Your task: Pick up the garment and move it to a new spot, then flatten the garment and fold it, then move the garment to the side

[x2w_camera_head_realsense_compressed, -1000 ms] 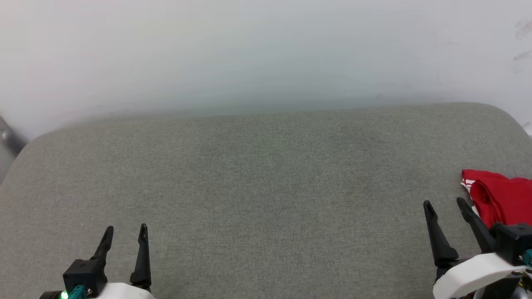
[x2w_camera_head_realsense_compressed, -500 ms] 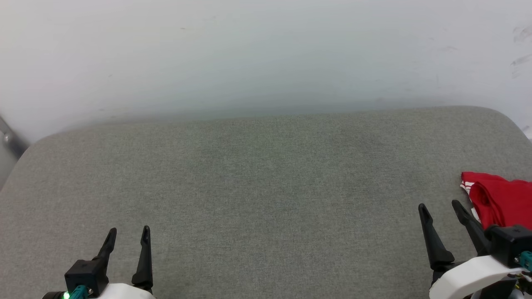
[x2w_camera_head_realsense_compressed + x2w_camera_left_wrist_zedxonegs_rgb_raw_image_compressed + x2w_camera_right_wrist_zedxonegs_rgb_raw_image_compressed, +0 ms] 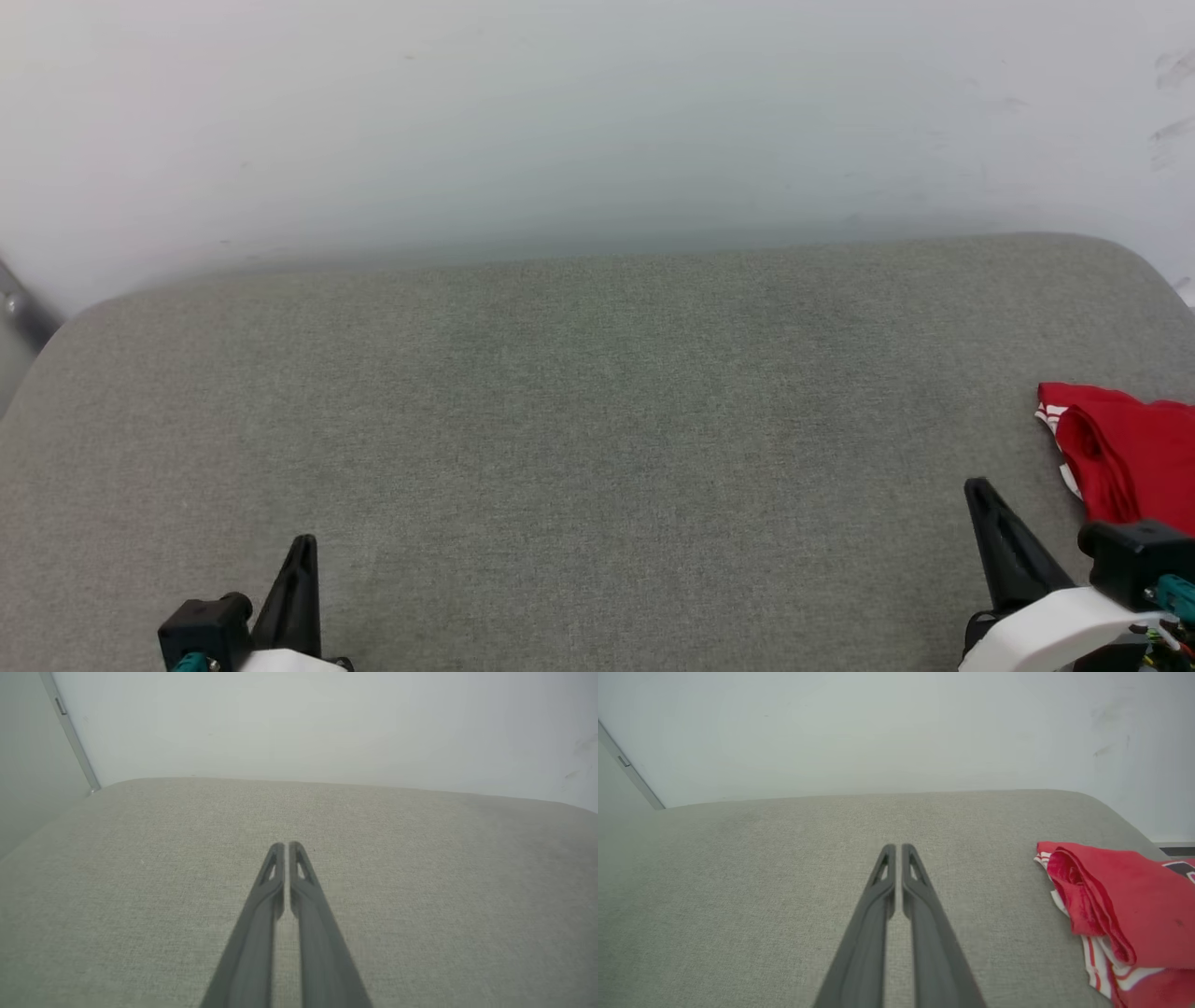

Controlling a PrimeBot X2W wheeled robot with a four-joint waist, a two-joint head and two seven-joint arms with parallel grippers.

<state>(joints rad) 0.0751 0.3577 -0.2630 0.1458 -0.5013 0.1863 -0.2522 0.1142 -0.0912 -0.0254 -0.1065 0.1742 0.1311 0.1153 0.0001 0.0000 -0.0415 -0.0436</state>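
1. The garment point(image 3: 1125, 453) is pictured folded at the right edge of the cushion point(image 3: 560, 420), partly cut off in the head view. The right gripper point(image 3: 977, 487) is held just beside it, not touching.
2. Both grippers are shown with fingers pressed together on nothing, and the left gripper point(image 3: 302, 543) is well apart from the garment. A pick could be missed if the fingers are not parted before the reach.
3. Only a loose top fold might be pinched, so the garment could be dragged in a heap rather than lifted.
4. The garment could be pushed over the cushion's side by a closed tip.
5. With the layers folded over one another, a part may be trapped underneath, and flattening would be spoiled.
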